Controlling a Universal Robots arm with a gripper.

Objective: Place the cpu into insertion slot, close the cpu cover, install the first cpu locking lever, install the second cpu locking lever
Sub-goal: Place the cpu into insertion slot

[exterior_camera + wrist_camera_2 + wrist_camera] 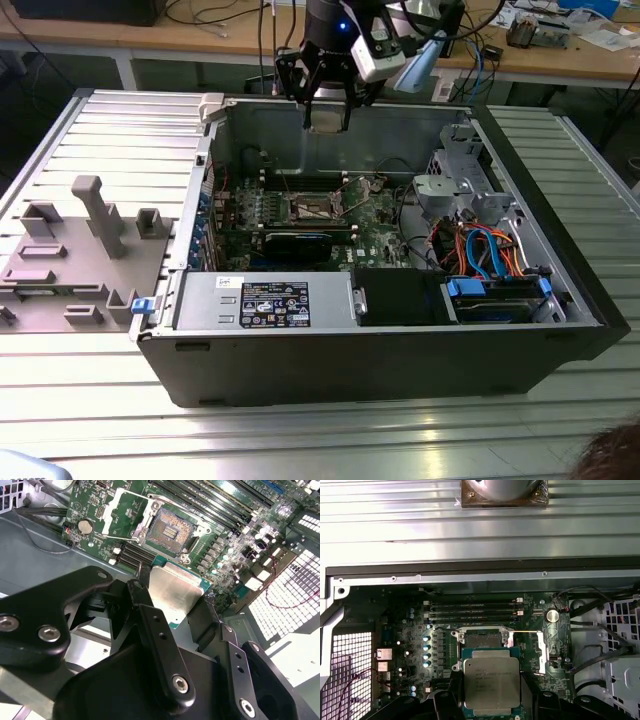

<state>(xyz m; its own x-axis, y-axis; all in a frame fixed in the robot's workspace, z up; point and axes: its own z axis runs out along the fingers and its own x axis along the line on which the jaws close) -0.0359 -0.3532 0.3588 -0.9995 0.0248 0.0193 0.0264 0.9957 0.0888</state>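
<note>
My gripper (327, 108) hangs above the open computer case, over its back wall, shut on the cpu (327, 115). In both wrist views the cpu (172, 585) (491, 680) is a silver square chip with a green edge, pinched between two black fingers (145, 610). The gripper (175, 594) (490, 692) holds it well above the green motherboard. The insertion slot (170, 530) (482, 639) (308, 208) lies bare, with its dark contact field showing. The cpu cover (125, 515) (540, 652) is swung open beside the slot.
A black graphics card (300, 243) sits in front of the socket, with memory slots (470, 610) beside it. The power supply (265, 300) and a drive cage with cables (490, 260) fill the case front and the exterior view's right. A grey fixture tray (75, 250) lies to its left.
</note>
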